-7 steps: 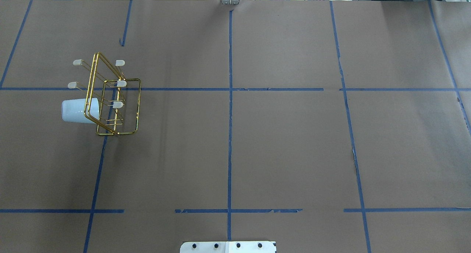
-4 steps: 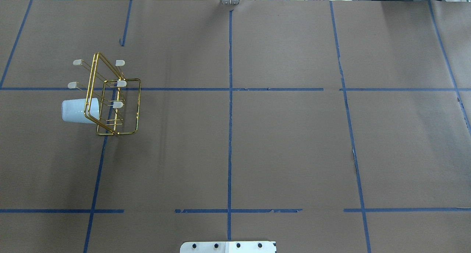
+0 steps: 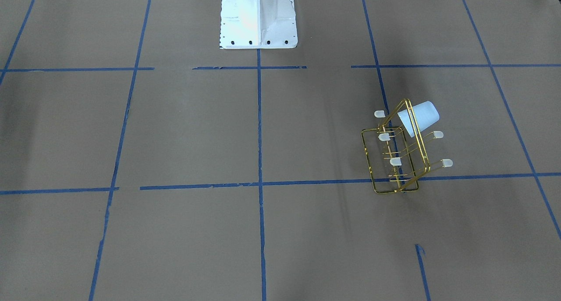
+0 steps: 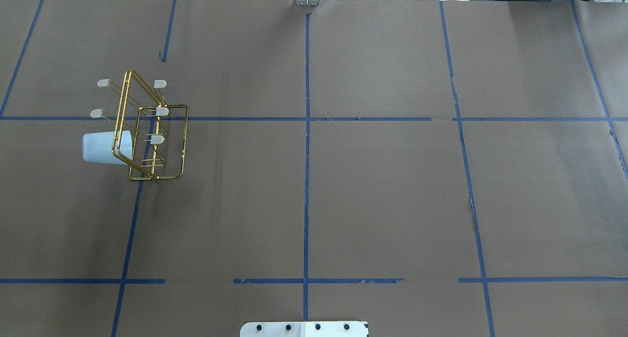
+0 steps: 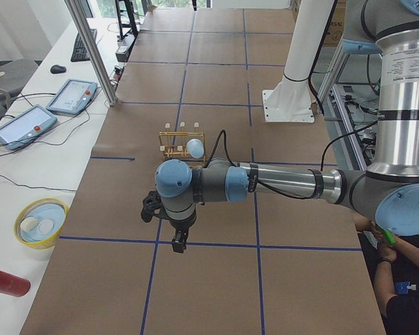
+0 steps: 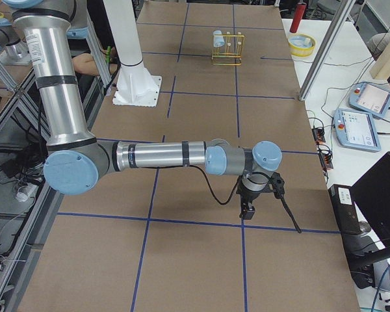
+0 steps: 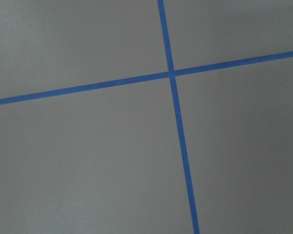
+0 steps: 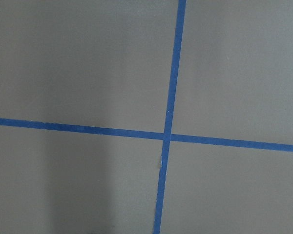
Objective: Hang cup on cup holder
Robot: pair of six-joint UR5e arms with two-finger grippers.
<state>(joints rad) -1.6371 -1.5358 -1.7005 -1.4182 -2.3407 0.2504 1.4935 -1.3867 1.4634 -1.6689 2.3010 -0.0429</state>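
At the cup holder [image 4: 149, 128], prong nearest the robot: cup [image 4: 102, 148] hangs tilted, mouth toward the frame. Left gripper [image 5: 177, 239] and right gripper [image 6: 246, 210] hover well apart from it. Jaw opening of both: cannot tell. Both holding nothing.

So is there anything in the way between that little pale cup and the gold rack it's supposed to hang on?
Nothing visible stands between them. The cup already sits at the cup holder, mouth toward its frame, apparently slipped over one prong, since only five capped tips show.
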